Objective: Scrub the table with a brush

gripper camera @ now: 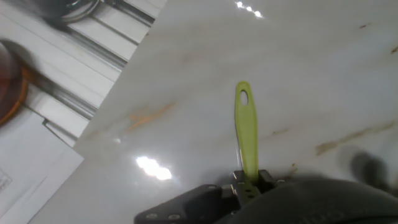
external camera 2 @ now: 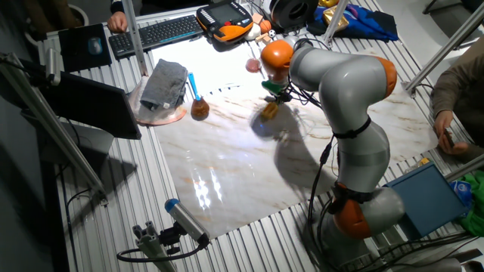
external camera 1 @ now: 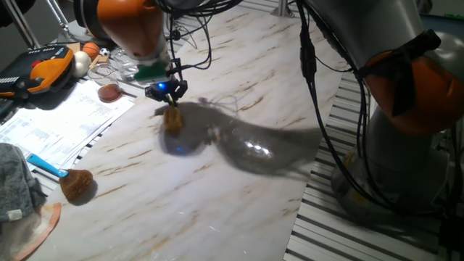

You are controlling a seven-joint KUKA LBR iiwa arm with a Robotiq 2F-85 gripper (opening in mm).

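The white marble-look table [external camera 1: 239, 203] fills one fixed view and also shows in the other fixed view [external camera 2: 227, 174]. My gripper [external camera 1: 168, 93] hangs over its far part and is shut on the brush. The brush's yellow head [external camera 1: 172, 118] is just under the fingers, at the tabletop; it also shows in the other fixed view [external camera 2: 268, 110] below the gripper [external camera 2: 274, 94]. In the hand view the pale green handle [gripper camera: 245, 127], with a hole at its tip, sticks out from between the gripper [gripper camera: 249, 180] over the table [gripper camera: 311, 74]; the yellow head is hidden there.
A fluffy brown brush with a blue handle [external camera 1: 76, 183] lies at the table's left edge beside a grey cloth [external camera 2: 165, 81]. Papers [external camera 1: 58, 119] and an orange pendant [external camera 1: 43, 65] lie to the left. Grey slatted metal [external camera 1: 341, 232] surrounds the table. A person's hand [external camera 2: 446, 137] is at the right.
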